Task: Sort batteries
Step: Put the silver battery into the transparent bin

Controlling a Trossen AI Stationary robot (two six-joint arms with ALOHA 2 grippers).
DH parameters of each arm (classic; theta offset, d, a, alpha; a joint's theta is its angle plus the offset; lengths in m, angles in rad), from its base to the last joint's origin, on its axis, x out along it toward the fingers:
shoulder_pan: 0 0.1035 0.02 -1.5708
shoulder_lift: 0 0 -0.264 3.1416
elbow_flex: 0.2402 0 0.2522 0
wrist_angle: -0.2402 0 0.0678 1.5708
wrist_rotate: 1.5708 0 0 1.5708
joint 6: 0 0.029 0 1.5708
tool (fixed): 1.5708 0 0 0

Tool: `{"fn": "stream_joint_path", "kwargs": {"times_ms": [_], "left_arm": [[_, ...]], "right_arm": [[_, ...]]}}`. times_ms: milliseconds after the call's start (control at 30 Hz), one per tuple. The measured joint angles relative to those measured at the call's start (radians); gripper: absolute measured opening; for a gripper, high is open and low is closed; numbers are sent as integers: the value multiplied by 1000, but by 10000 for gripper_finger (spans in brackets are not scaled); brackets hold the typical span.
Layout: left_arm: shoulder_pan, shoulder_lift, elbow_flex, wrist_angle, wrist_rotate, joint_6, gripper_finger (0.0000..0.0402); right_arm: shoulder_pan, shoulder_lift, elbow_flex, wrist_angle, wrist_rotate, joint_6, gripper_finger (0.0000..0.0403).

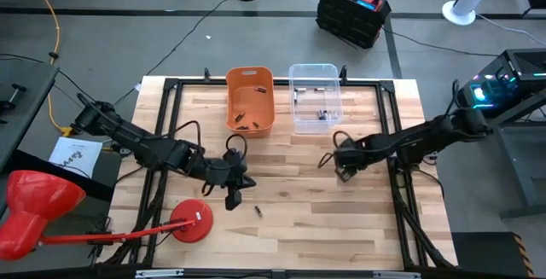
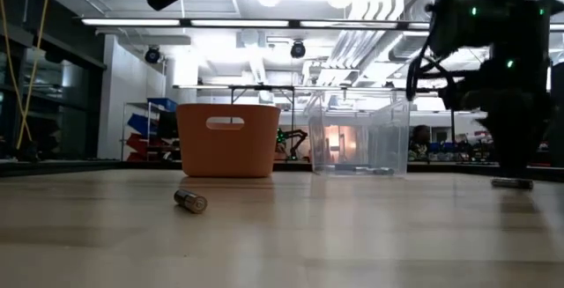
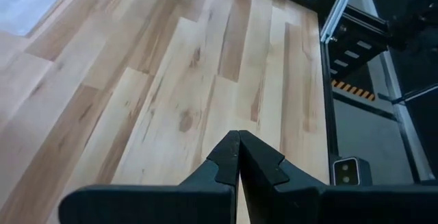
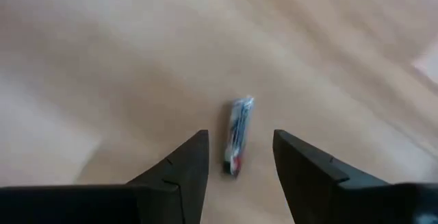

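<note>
Two bins [image 1: 249, 100] beyond loose battery [image 1: 257, 212].

Bare tabletop [image 1: 324, 219] before both bins [image 1: 250, 100].

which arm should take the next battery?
Right, probably. Its claw is open with a battery lying on the table between the fingers. The left claw is shut, empty, beside the other loose battery.

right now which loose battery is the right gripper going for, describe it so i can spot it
Start from the clear bin at the table's far side and come toward the near edge to the right gripper, which is open. The battery lies on the bare wood between its fingers, untouched. It is silvery with blue and red markings, unlike the other loose battery, a dark one lying alone near the left gripper.
</note>
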Motion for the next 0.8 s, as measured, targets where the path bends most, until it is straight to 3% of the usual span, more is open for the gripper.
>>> {"fn": "stream_joint_path", "kwargs": {"times_ms": [200, 400, 500, 633, 800], "left_arm": [[21, 0, 0, 1, 51, 19, 0], [24, 0, 0, 1, 60, 12, 0], [24, 0, 0, 2, 60, 11, 0], [24, 0, 0, 4, 60, 11, 0], [24, 0, 0, 8, 60, 11, 0]], "right_arm": [[-64, -8, -106, 139, -23, 62, 158], [-65, 1, -112, 128, -26, 41, 154], [-65, 2, -112, 130, -36, 7, 123], [-65, 3, -108, 149, -56, -25, 28], [-63, -8, 23, 115, -100, -105, 15]]}}
